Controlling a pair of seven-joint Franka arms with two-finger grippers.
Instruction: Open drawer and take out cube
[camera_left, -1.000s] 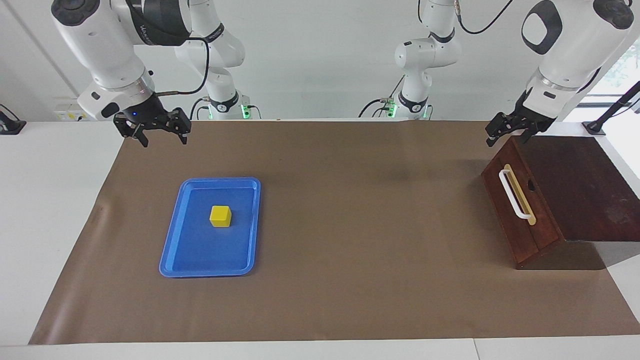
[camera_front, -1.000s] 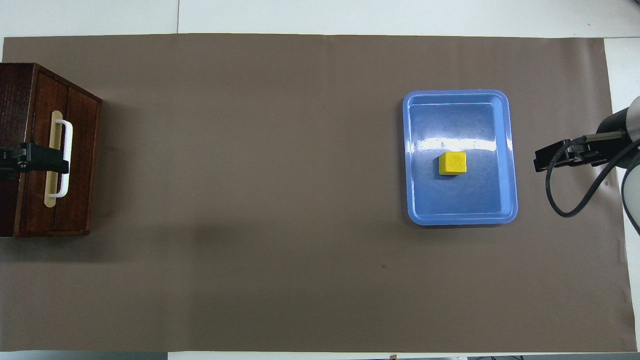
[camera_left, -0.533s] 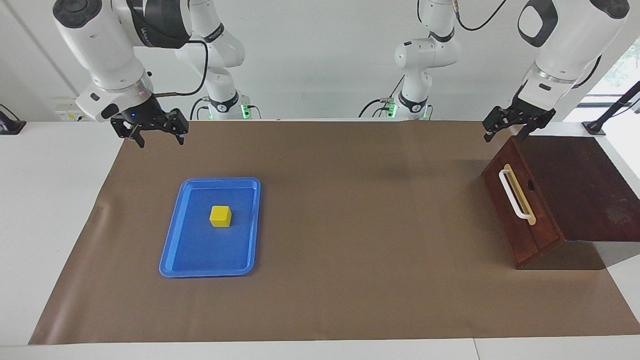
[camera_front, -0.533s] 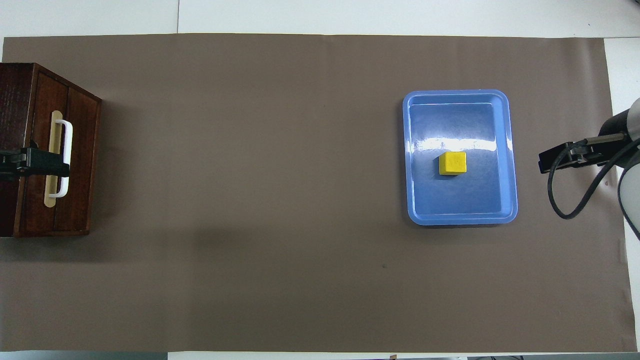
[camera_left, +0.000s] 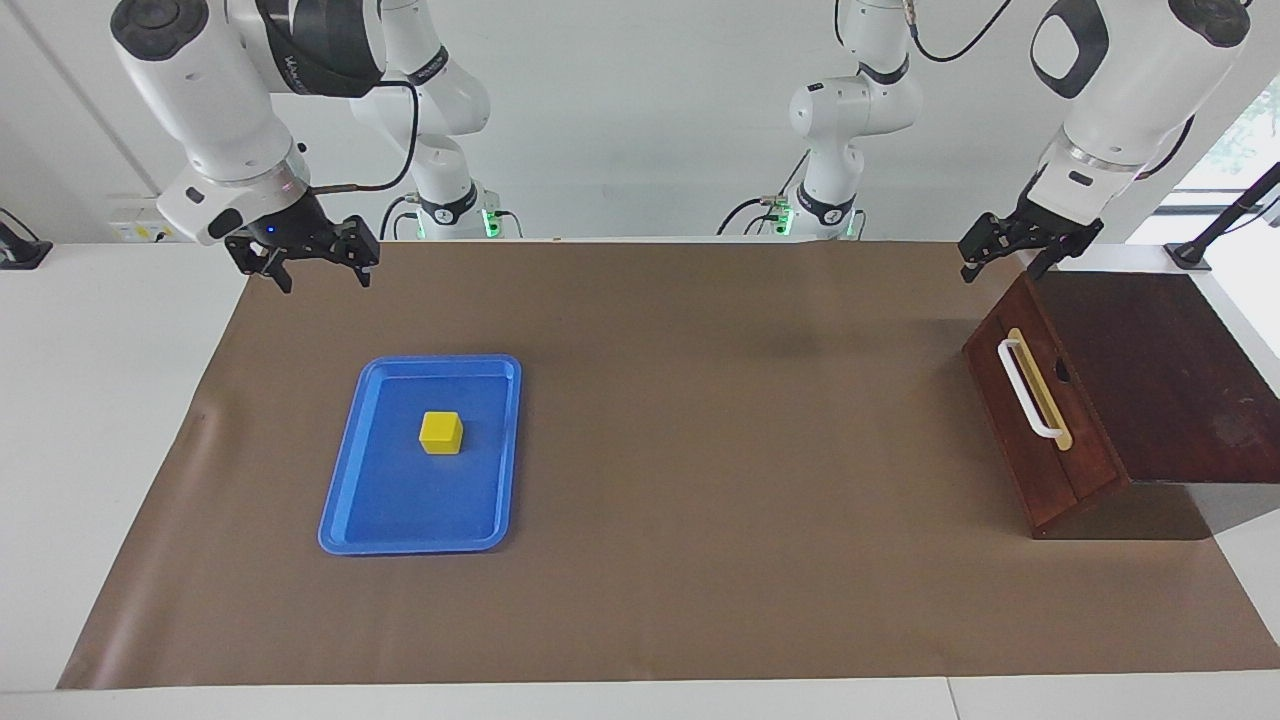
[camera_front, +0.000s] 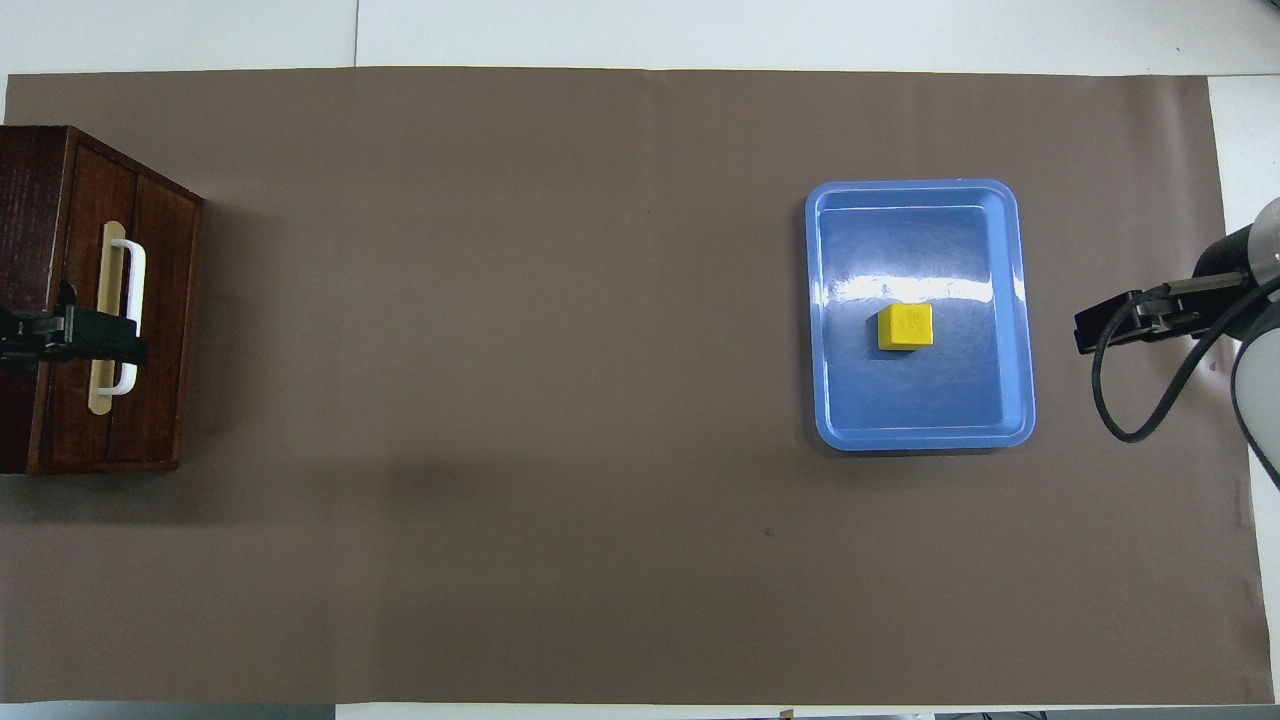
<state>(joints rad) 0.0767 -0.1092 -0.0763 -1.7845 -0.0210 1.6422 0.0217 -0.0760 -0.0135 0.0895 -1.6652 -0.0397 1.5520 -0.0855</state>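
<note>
I see the cube (camera_left: 440, 432) sitting in the blue tray (camera_left: 345, 497), the drawer (camera_left: 1040, 420) shut. My left gripper (camera_left: 1003, 262) hangs open over the cabinet (camera_left: 1165, 370); right gripper (camera_left: 318, 270) open near the tray.

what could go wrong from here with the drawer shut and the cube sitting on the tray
1. The dark reddish-brown wooden drawer is shut, and the left gripper hangs over the white bar handle; a misjudged descent may hit the wood.
2. The drawer front slants, so a hasty pull might drag the whole cabinet.
3. The small yellow cube already sits in the blue plastic tray, away from the right gripper; searching the drawer may find nothing.
</note>
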